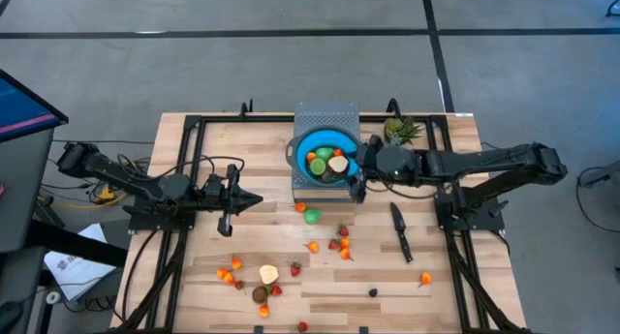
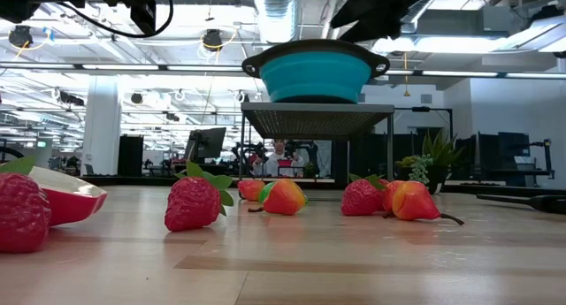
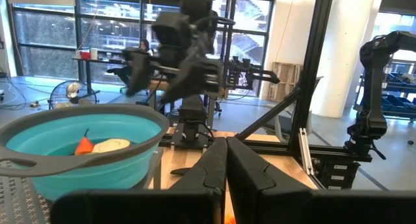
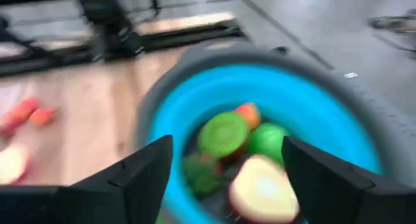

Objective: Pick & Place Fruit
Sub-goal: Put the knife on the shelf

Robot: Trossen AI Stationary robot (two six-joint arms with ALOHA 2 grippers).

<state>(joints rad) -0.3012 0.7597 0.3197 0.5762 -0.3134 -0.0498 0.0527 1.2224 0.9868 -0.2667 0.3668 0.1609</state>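
Right end effector spread and empty over the filling bowl

Most fruit lies loose on the bench, nearer than the blue bowl; above its rim the right end effector hangs with fingers apart, and dropping could clip the rim. Left end effector, together, waits aside.
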